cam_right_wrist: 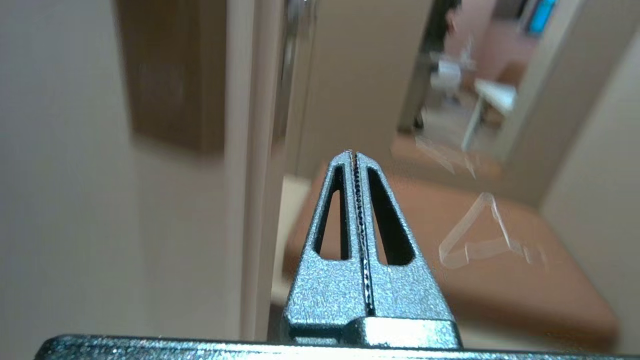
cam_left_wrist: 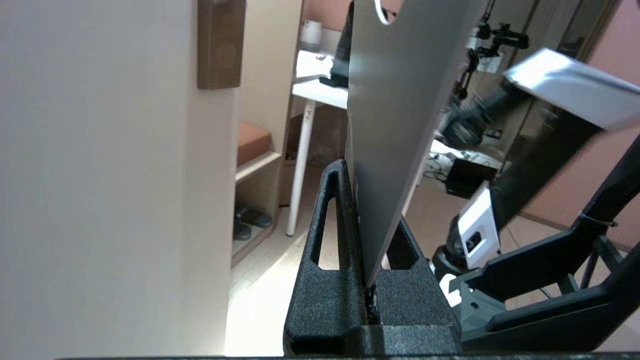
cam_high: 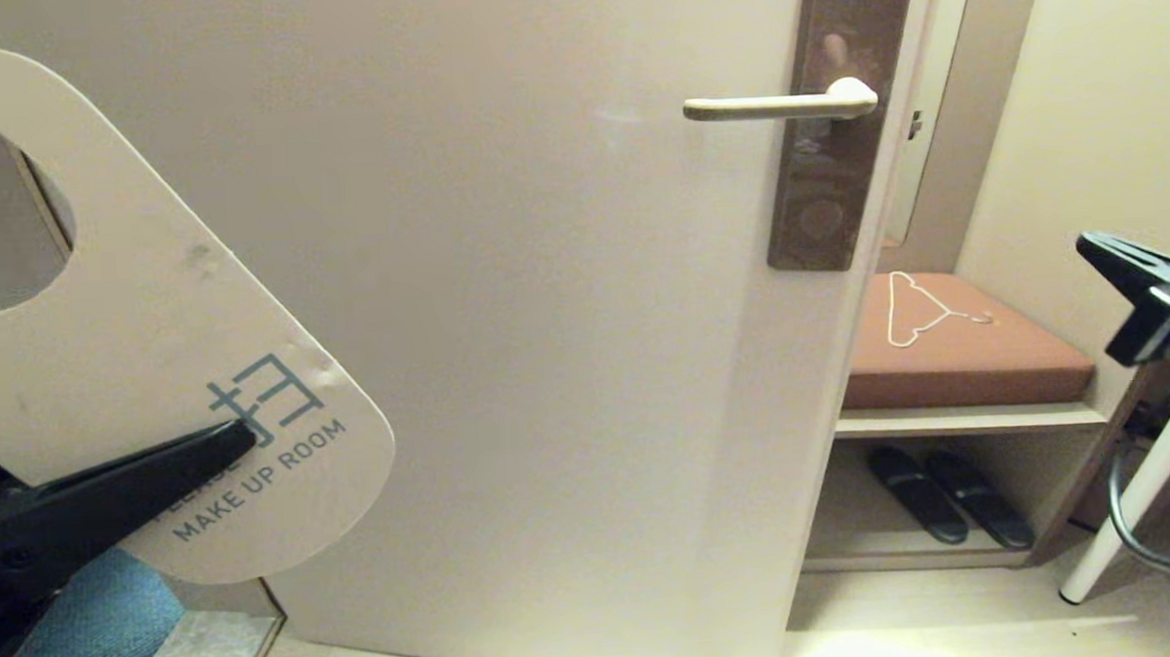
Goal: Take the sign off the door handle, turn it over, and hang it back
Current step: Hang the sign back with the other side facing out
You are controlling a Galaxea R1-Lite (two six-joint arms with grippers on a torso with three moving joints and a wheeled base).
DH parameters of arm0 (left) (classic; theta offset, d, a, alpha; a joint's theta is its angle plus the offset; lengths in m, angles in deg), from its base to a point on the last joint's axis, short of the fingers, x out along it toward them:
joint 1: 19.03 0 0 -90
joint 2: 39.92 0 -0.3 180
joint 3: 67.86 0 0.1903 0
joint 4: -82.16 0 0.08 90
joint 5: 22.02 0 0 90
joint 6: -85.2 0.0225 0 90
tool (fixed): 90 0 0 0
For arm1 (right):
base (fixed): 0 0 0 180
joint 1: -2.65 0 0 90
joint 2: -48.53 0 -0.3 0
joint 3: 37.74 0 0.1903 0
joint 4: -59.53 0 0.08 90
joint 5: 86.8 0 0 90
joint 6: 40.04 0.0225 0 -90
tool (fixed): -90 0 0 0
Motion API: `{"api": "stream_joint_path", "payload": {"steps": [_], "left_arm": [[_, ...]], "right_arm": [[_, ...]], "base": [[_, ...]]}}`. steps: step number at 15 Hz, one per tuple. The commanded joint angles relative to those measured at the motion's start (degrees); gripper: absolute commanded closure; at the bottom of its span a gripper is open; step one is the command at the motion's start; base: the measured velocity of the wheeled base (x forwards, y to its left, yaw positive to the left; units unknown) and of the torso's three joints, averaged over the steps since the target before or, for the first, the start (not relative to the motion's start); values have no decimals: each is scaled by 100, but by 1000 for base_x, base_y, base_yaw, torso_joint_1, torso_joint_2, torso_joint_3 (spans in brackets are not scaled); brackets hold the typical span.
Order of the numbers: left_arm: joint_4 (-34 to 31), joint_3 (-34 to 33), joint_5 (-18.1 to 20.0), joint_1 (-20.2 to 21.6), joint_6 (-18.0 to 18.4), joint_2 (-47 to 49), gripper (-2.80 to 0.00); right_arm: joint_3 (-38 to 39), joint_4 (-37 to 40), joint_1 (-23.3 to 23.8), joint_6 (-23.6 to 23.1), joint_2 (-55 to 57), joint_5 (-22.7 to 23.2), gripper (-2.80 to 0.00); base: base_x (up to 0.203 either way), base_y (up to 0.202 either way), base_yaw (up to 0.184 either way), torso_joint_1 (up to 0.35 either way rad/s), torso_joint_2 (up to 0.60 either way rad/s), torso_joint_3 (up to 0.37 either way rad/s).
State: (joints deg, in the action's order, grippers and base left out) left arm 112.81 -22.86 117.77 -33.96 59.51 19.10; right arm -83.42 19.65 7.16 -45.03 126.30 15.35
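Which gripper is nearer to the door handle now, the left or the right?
Right, judging by the head view. The right gripper sits shut, below and right of the door handle. The left gripper is far left, clamping the sign.

A brown cushion tops the low bench just below and to the left of the right hand, and a thin white hanger lies flat on it. Under the bench top, a pair of dark slippers sits side by side in the open compartment. A white desk leg slants to the floor directly beneath that hand, with a dark cable looping beside it.
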Motion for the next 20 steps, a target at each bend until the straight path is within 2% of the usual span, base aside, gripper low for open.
{"api": "stream_joint_path", "payload": {"steps": [1,4,8,11,13,18,20], "left_arm": [[30,-9,21,-1,-24,-142,0],[21,-9,38,-1,-24,-266,0],[-187,1,47,-1,-16,-450,0],[-419,-9,30,-1,-16,-629,0],[-453,-9,12,8,-8,-672,0],[-819,-1,-119,24,0,-1092,0],[-954,6,-213,26,11,-1198,0]], "right_arm": [[1169,65,51,-9,-1221,24,0],[2200,344,57,10,-2176,107,0],[2230,1658,59,17,-3283,241,0],[2231,3084,69,26,-4516,224,0],[2232,3985,82,94,-4725,161,0],[2140,5754,85,126,-6047,-150,0],[2073,6086,85,137,-6123,-663,0]], "base": [[0,0,0,0,0,0],[0,0,0,0,0,0],[0,0,0,0,0,0],[0,0,0,0,0,0],[0,0,0,0,0,0],[0,0,0,0,0,0],[0,0,0,0,0,0]]}}
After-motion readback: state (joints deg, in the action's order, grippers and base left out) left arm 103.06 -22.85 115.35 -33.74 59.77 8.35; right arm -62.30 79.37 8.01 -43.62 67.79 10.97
